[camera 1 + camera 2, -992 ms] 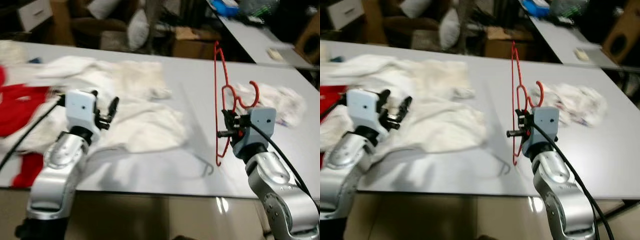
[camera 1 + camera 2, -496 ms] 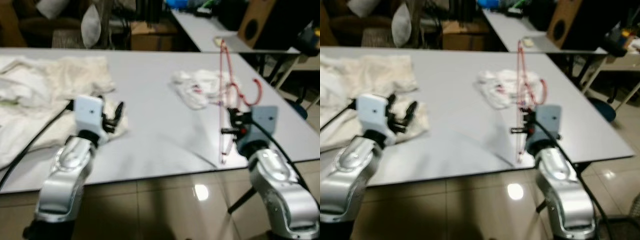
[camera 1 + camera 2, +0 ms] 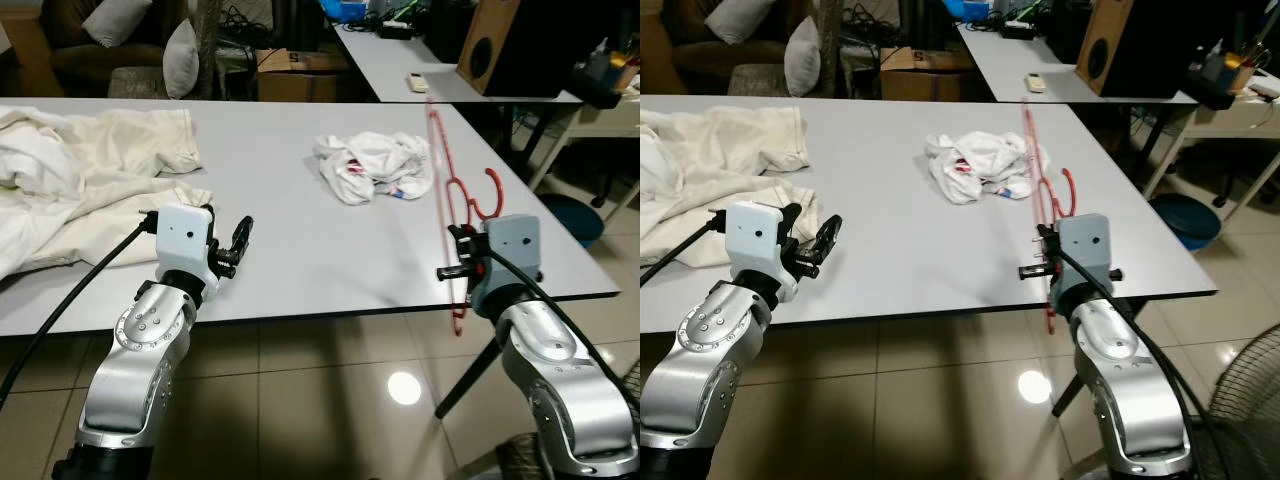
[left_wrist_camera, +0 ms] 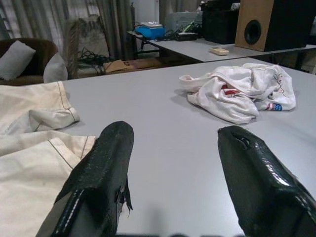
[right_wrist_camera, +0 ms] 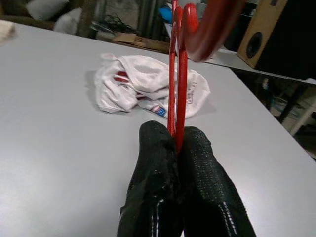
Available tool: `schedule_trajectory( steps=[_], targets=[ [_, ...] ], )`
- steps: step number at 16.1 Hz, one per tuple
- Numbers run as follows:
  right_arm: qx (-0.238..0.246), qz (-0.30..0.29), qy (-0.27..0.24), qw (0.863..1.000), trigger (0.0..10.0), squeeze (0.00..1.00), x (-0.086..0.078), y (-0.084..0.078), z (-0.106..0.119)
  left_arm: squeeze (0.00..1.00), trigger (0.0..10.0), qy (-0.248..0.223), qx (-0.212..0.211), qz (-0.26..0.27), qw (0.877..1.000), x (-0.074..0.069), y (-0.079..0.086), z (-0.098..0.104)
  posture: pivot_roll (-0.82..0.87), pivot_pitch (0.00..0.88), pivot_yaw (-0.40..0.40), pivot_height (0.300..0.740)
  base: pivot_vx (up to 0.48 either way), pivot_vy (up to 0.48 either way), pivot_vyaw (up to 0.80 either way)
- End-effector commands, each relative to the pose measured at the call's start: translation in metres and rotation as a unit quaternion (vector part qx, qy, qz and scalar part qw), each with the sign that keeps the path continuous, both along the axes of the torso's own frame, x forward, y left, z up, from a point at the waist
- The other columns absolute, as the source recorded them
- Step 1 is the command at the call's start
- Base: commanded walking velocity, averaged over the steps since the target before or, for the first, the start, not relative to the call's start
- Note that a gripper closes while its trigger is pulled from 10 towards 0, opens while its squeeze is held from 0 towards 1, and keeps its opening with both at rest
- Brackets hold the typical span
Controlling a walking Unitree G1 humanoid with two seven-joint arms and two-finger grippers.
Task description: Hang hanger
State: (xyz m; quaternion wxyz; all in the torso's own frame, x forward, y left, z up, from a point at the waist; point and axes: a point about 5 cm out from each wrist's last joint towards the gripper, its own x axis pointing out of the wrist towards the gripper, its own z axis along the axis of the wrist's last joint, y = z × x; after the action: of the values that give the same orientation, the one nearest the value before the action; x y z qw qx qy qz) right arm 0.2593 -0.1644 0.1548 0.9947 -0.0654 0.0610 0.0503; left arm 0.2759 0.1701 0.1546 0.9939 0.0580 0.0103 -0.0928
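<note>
A red plastic hanger (image 3: 447, 180) stands upright over the table's right front corner, its hook (image 3: 487, 196) curling to the right. My right gripper (image 3: 453, 256) is shut on its wires; in the right wrist view the two black fingers (image 5: 163, 163) pinch the red hanger (image 5: 177, 74). My left gripper (image 3: 238, 243) hovers open over the table's front edge, nothing between its fingers (image 4: 106, 163).
A crumpled white garment with red print (image 3: 372, 165) lies mid-table. A large white cloth (image 3: 80, 170) covers the table's left part. The grey table (image 3: 290, 240) ends at my front; tiled floor below. A second table with a speaker (image 3: 510, 45) stands behind right.
The whole view has swung to the right, so the white cloth pile now sits further left and the table's right corner has come into view. Both grippers have moved a little lower and sideways; the hanger stays held.
</note>
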Motion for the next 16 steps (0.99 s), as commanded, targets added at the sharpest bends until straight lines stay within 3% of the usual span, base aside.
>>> schedule_trajectory(
  steps=[1, 12, 16],
  targets=[
    [0.011, 0.002, -0.009, 1.000, 10.0, 0.00, 0.0011, -0.0008, 0.0044, 0.00, 10.0, -0.007, -0.002, 0.002, 1.000, 0.0014, 0.0019, 0.0032, -0.06, 0.000, -0.064, 0.740, 0.304, 0.000, 0.00],
    [0.019, 0.007, -0.006, 1.000, 10.0, 0.00, 0.0059, 0.0035, -0.0006, 0.00, 10.0, -0.006, 0.011, 0.009, 1.000, 0.0010, 0.0080, 0.0045, -0.03, 0.000, -0.064, 0.740, 0.343, 0.000, 0.00],
    [0.027, -0.012, -0.008, 1.000, 10.0, 0.00, 0.0010, 0.0012, -0.0028, 0.00, 10.0, -0.006, 0.015, -0.008, 1.000, 0.0071, 0.0071, 0.0073, -0.05, 0.000, -0.019, 0.740, 0.332, 0.000, -0.71]
  ],
)
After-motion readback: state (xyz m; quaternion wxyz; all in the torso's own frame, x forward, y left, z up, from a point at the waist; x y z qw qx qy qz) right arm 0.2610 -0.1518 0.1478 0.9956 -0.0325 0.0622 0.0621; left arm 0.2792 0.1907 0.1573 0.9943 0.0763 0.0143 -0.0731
